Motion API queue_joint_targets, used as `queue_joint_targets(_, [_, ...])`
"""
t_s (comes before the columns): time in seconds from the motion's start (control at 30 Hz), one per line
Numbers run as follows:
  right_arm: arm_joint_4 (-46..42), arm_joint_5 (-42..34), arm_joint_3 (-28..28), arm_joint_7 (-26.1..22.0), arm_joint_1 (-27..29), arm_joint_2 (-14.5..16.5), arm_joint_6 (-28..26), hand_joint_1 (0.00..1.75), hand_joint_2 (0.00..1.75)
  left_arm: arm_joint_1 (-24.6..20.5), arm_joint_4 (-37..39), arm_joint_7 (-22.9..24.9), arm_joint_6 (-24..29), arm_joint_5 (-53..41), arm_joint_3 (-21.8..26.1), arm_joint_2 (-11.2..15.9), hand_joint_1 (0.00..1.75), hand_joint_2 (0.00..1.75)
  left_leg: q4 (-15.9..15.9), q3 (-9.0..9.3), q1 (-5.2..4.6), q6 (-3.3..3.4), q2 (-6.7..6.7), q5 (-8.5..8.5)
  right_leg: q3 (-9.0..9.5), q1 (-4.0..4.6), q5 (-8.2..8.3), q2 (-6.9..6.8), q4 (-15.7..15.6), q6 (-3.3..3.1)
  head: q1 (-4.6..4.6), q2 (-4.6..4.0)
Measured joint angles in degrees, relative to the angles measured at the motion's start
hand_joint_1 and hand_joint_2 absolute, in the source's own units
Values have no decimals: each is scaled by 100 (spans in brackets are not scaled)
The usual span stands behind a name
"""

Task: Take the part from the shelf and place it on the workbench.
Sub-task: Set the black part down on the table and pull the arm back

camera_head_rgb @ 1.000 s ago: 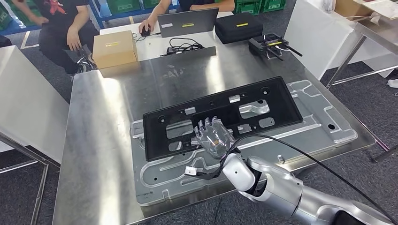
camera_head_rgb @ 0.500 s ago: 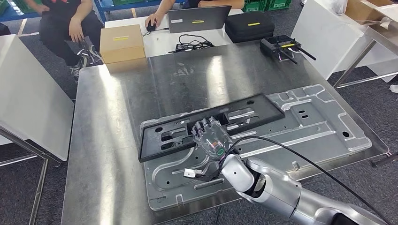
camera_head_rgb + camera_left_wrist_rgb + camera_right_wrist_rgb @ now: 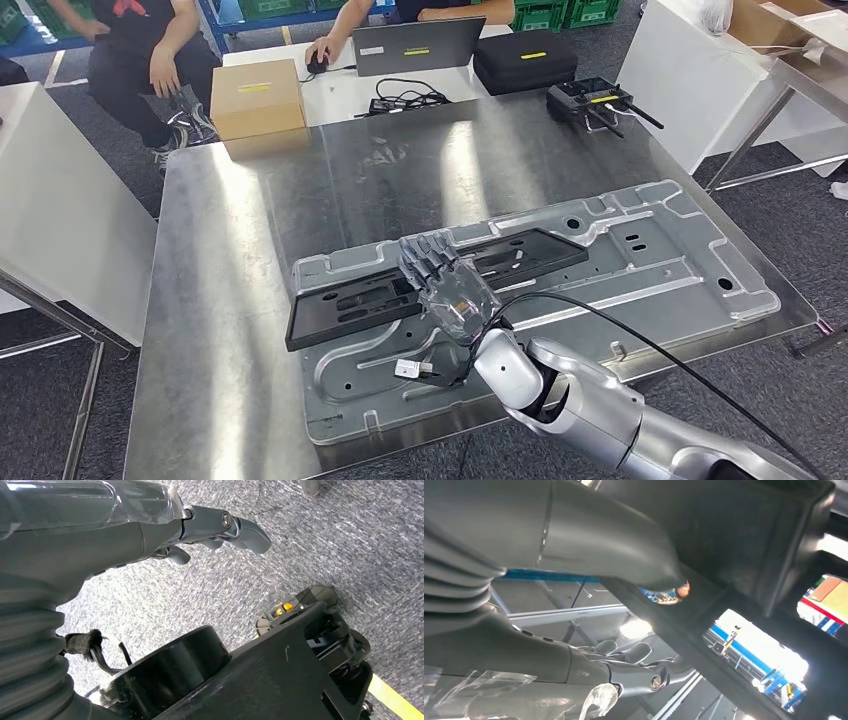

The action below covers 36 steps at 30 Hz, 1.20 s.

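Note:
The part is a long black plastic frame with cut-outs [image 3: 330, 318]. It lies almost flat, low over a stamped metal plate [image 3: 650, 270] on the steel workbench [image 3: 230, 250]. My right hand [image 3: 450, 285] grips the frame at the middle of its near edge. In the right wrist view the thumb [image 3: 614, 550] presses on the black frame [image 3: 744, 535] and the fingers [image 3: 639, 675] reach over it. I cannot tell whether the frame touches the plate. My left hand [image 3: 150, 535] hangs over grey carpet with nothing in it, its fingers apart.
At the bench's far edge stand a cardboard box [image 3: 257, 97], a laptop [image 3: 418, 45], a black case [image 3: 525, 60] and a black device with antennas [image 3: 590, 100]. People [image 3: 150, 40] sit behind the bench. A white table [image 3: 50, 220] stands on the left.
The black frame has tipped from steeply tilted toward me to nearly flat and has come down toward the metal plate, still in my right hand. The camera has shifted slightly.

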Motion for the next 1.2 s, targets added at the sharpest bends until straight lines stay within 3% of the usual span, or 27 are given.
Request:
queue_joint_targets(0.33, [-77, 0, -197, -32, 79, -86, 332, 0, 0, 3, 0, 25, -57, 9, 0, 18, 0, 175, -4, 2, 7, -3, 0, 1, -3, 10, -2, 0, 4, -3, 1, 0])
queue_joint_targets(0.5, [-320, 0, -384, 216, -304, -456, 768, 0, 0, 18, 0, 25, -56, 21, 2, 37, 0, 175, -4, 3, 1, -3, 0, 2, -1, 11, -1, 0, 4, -3, 0, 0])
queue_joint_targets(0.63, [-508, 2, -649, 144, -552, -768, 1001, 0, 0, 25, 0, 40, -46, 28, 9, 42, 0, 175, -3, 4, -6, -2, 0, 2, 2, 11, 0, 0, 3, -2, 1, 0])
queue_joint_targets(0.8, [-663, 2, -756, 30, -453, -896, 971, 0, 0, 21, 0, 60, -46, 20, 21, 47, 0, 175, -3, 5, -6, -2, 6, 1, 0, 10, 1, 1, 3, -1, 0, 0])
queue_joint_targets(1.2, [-697, -3, -800, 5, -19, -853, 721, 0, 0, 7, 0, 103, -46, 12, 26, 47, 0, 175, -10, 8, 5, -2, 4, 2, 2, 21, -1, 0, 5, -4, 0, 0])
